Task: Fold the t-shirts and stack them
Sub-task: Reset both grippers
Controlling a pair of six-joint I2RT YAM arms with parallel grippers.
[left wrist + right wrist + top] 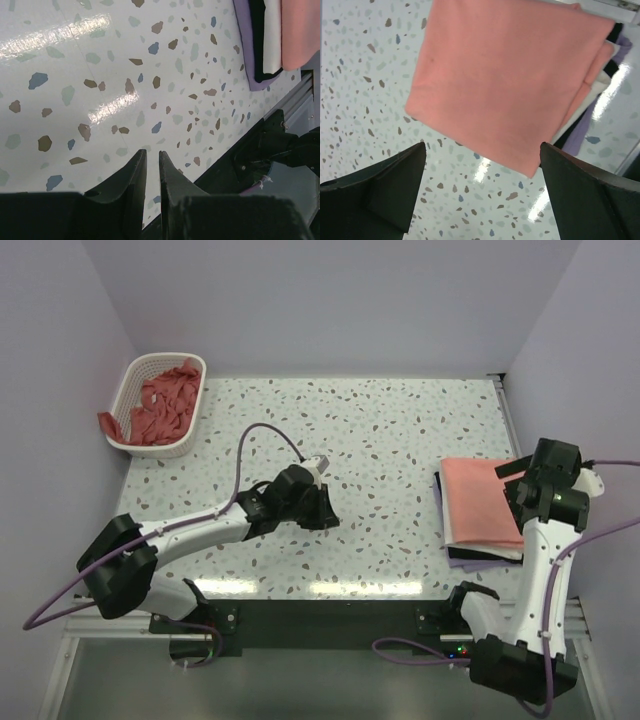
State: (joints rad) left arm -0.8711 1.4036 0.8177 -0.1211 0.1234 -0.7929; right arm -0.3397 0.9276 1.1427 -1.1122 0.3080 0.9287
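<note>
A folded salmon-pink t-shirt (482, 502) lies on top of a stack at the table's right edge. The right wrist view shows it (505, 85) over white, black and purple folded layers. My right gripper (512, 490) hovers over the stack's right side, wide open and empty (482, 147). My left gripper (328, 518) is low over bare table near the middle, its fingers almost touching with nothing between them (152, 152). A heap of crumpled red cloth lies in the basket at the far left. The stack's corner shows in the left wrist view (295, 30).
The white lattice basket (128, 390) stands at the far left corner, with some cloth hanging over its left rim. The speckled tabletop (400, 430) lies between basket and stack. Walls close in the back and sides. The table's front rail (280, 145) is near the left gripper.
</note>
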